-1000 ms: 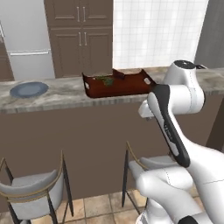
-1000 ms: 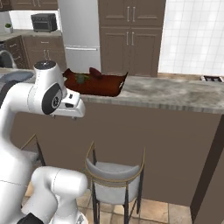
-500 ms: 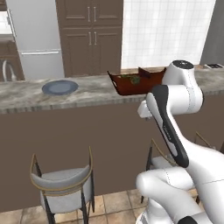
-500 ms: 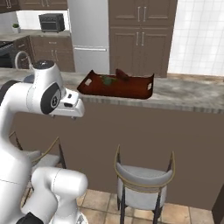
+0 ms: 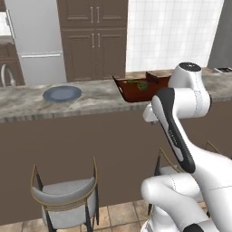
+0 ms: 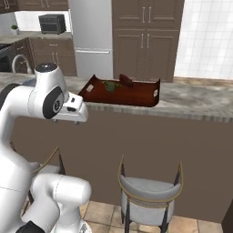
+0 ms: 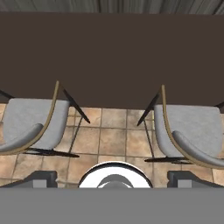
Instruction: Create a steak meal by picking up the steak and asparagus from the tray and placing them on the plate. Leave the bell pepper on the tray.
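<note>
The dark reddish-brown tray [image 5: 131, 93] [image 6: 122, 95] sits on the marble counter, right of the blue-grey plate [image 5: 62, 94]. On the tray, the dark steak [image 6: 126, 81] lies at the back. Thin green asparagus [image 5: 132, 82] lies beside a roundish green bell pepper [image 5: 142, 85]; in the right base view the two merge into one green patch. My arm is folded in front of the counter, and the hand [image 5: 150, 113] [image 6: 75, 111] hangs above counter height, pointing down. In the hand view the gripper [image 7: 113, 178] is open and holds nothing, above the floor.
Two grey stools [image 7: 30, 122] [image 7: 192, 127] stand on the tiled floor against the dark counter front [image 7: 112, 61]. A fridge [image 6: 93, 36] and brown cabinets [image 5: 93, 41] line the back wall. A microwave [image 6: 52, 23] is at far left.
Both base views have slid along the counter, so tray and plate sit further right in the picture: the base has driven left. The arm holds the same folded pose.
</note>
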{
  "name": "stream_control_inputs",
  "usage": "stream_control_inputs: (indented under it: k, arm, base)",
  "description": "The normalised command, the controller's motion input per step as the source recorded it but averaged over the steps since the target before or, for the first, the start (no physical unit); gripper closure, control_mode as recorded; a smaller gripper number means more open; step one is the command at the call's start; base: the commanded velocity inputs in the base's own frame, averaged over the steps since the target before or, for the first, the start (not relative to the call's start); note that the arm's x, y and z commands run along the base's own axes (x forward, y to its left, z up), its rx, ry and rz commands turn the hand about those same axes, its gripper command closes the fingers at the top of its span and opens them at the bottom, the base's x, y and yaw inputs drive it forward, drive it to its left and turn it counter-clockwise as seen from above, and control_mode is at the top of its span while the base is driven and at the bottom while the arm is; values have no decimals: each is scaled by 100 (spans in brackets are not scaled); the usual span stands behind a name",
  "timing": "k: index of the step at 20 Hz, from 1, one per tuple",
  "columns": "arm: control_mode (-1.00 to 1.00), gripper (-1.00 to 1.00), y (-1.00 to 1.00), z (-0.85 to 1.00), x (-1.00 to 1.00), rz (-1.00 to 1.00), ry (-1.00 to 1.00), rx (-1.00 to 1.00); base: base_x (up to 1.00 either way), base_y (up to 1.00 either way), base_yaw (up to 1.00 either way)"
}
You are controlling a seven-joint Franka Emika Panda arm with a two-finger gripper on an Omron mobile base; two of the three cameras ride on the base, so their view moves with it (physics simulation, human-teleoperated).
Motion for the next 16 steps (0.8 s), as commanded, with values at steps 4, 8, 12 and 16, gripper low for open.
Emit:
stream_control_inputs:
  k: [4, 8, 12, 16]
  arm:
    - [100, -100, 0, 0, 0, 0, 0, 0]
    - [100, -100, 0, 0, 0, 0, 0, 0]
    - [100, -100, 0, 0, 0, 0, 0, 0]
    - [100, -100, 0, 0, 0, 0, 0, 0]
  base:
    - [55, 37, -1]
    - [57, 37, -2]
    - [75, 55, -4]
    - [63, 69, -11]
